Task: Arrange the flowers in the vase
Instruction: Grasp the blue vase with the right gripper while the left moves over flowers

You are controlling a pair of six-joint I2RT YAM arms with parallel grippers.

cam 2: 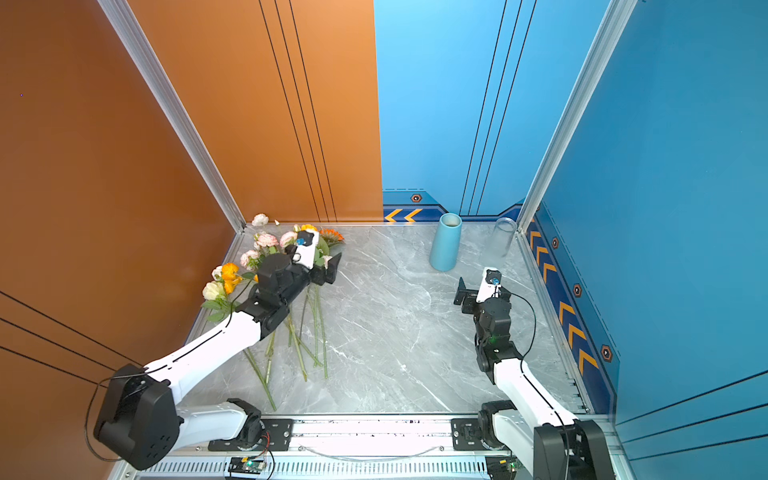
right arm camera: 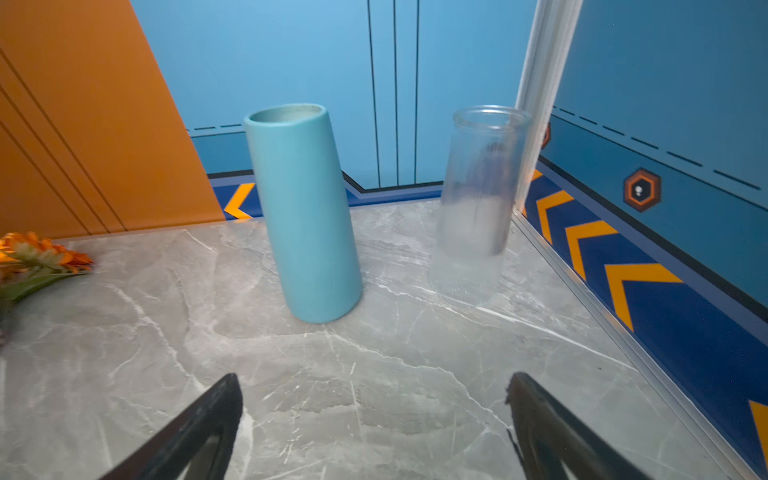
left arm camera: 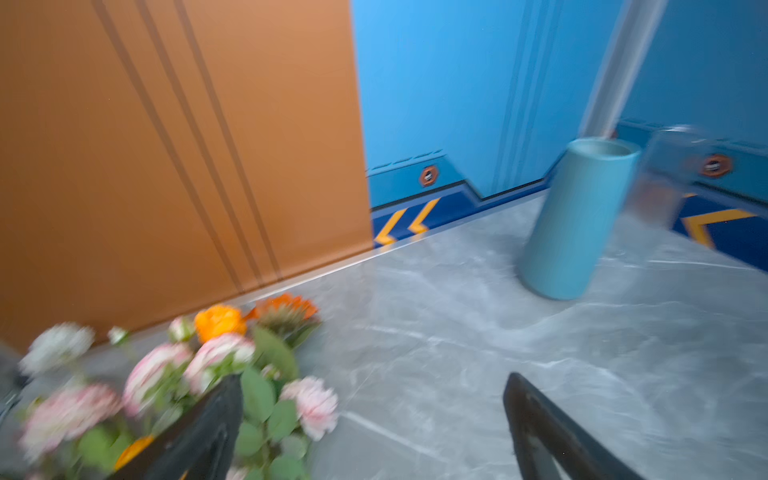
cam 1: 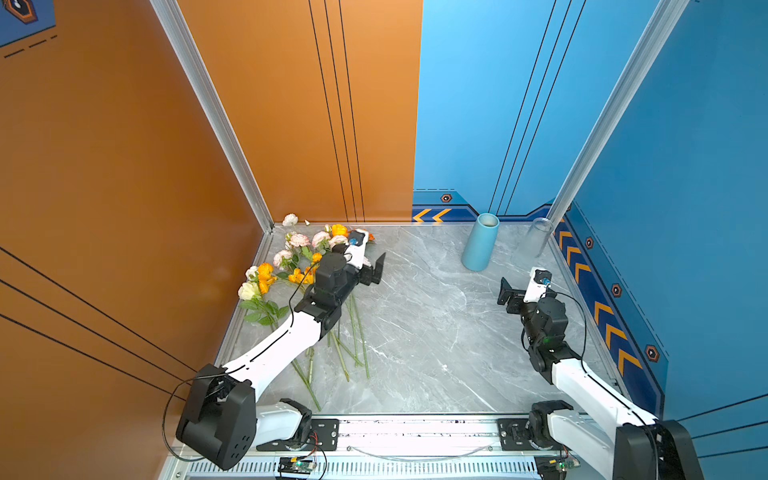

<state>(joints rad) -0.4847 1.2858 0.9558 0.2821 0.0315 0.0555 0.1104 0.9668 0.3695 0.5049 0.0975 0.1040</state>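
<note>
The flowers (cam 1: 299, 240) (cam 2: 266, 240) lie in a heap at the table's back left corner: pink, cream and yellow-orange blooms, with green stems pointing toward the front. My left gripper (cam 1: 376, 270) (cam 2: 330, 270) hovers over the heap's right edge, open and empty. In the blurred left wrist view, pink blooms (left arm camera: 216, 353) sit beside one finger of the left gripper (left arm camera: 374, 386). The vase (cam 1: 480, 245) (right arm camera: 303, 216), a blue cylinder, stands upright at the back right. My right gripper (cam 1: 508, 296) (right arm camera: 374, 382) is open and empty in front of it, over bare table.
A clear glass jar (cam 1: 538, 239) (right arm camera: 478, 208) stands just right of the vase, in the back right corner. An orange daisy-like head (right arm camera: 41, 253) lies at the heap's far right. Orange and blue walls enclose the grey marble table (cam 1: 415, 332) on three sides.
</note>
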